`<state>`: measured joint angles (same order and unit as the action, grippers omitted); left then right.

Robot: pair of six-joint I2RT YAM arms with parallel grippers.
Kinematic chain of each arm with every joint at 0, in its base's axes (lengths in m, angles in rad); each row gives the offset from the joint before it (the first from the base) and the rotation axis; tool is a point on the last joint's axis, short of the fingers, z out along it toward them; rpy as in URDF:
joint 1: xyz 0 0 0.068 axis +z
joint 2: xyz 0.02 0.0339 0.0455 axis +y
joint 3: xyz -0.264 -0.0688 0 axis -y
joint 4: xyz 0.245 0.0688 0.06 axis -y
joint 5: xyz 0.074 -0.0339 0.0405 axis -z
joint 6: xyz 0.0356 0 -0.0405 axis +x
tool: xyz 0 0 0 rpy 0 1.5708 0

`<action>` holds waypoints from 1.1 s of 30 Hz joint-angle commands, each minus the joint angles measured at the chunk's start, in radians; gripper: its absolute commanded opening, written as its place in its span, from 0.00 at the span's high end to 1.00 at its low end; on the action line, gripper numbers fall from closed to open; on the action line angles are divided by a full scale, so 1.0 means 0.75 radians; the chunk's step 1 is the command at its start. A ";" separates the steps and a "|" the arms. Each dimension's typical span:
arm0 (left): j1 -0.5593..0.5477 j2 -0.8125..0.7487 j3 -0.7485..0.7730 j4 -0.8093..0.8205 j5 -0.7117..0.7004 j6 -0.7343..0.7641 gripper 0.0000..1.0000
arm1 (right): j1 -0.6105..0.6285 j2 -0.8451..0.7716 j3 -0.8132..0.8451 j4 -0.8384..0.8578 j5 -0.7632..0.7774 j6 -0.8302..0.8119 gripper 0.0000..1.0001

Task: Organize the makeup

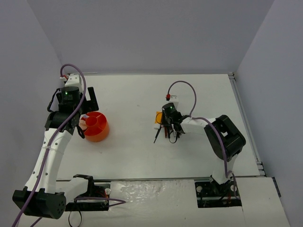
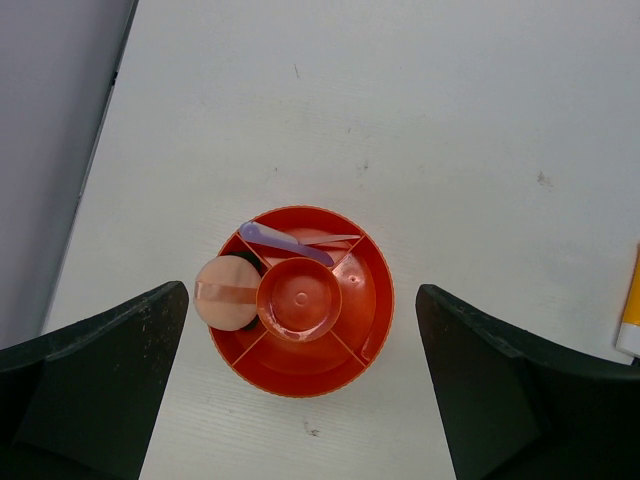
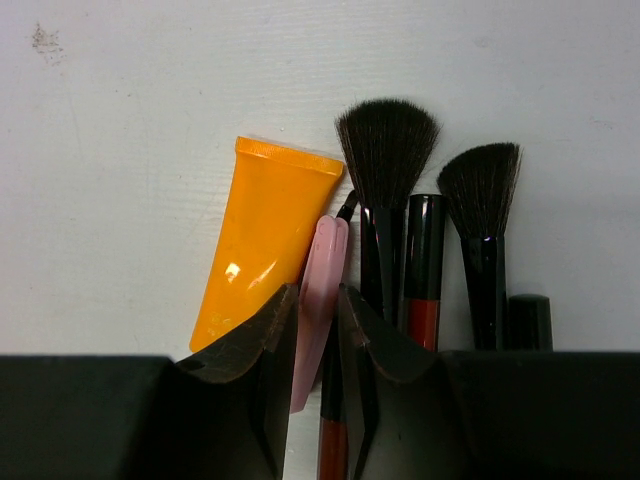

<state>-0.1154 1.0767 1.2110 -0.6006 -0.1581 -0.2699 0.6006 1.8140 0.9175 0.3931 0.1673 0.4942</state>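
Hovering over the white table (image 1: 137,90), the left gripper (image 2: 302,292) is seen with its jaws spread wide apart and nothing held between them. Directly beneath it stands a round orange plastic tub (image 2: 350,335), divided into wedge compartments around a central cup. A round pale pink puff (image 2: 225,292) is lodged in the tub's left compartment and overlaps the rim. A dark rounded object (image 2: 247,262) is partly covered by the puff's upper edge. A lilac plastic spatula (image 2: 285,243) and a thin pale stick (image 2: 330,239) are laid across the upper compartment.

Well apart from the tub, near the middle of the table, the right gripper (image 3: 318,292) is positioned low over a cluster of makeup. Its jaws are drawn nearly together and are poised around a slim pale pink stick (image 3: 325,265). Just left of that stick an orange squeeze tube (image 3: 265,235) is laid flat, its crimped end pointing away from the gripper. To the right, four items are lined up side by side: a round-headed black brush (image 3: 387,150), a black-capped tube of red gloss (image 3: 424,290), an angled black brush (image 3: 482,190) and a short black cylinder (image 3: 530,320). A thin red-and-black pencil (image 3: 332,445) is seen in the narrow gap between the jaws, below the pink stick.
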 commanded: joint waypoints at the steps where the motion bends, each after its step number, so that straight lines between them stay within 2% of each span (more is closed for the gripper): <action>1: 0.011 -0.023 0.013 0.065 0.001 -0.006 0.03 | -0.012 -0.006 0.066 0.039 0.028 -0.012 0.80; 15: 0.011 -0.020 0.011 0.068 0.012 -0.006 0.03 | -0.011 0.055 0.106 0.024 0.005 -0.031 0.75; 17: 0.011 -0.020 0.010 0.070 0.014 -0.008 0.03 | -0.010 0.056 0.103 0.032 0.004 -0.031 0.77; 20: 0.011 -0.021 0.009 0.069 0.014 -0.008 0.03 | -0.011 0.045 0.096 0.048 0.004 -0.039 0.89; 24: 0.011 -0.022 0.009 0.070 0.020 -0.006 0.03 | -0.009 0.005 0.099 0.057 -0.004 -0.067 0.99; 29: 0.011 -0.024 0.005 0.084 0.066 -0.006 0.03 | -0.003 -0.095 0.091 0.083 -0.054 -0.118 1.00; 33: 0.011 -0.032 0.002 0.117 0.228 -0.008 0.03 | 0.019 -0.238 0.034 0.166 -0.146 -0.214 1.00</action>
<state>-0.1154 1.0767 1.1969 -0.5981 -0.1101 -0.2703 0.5970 1.8113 0.9558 0.3999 0.1238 0.4182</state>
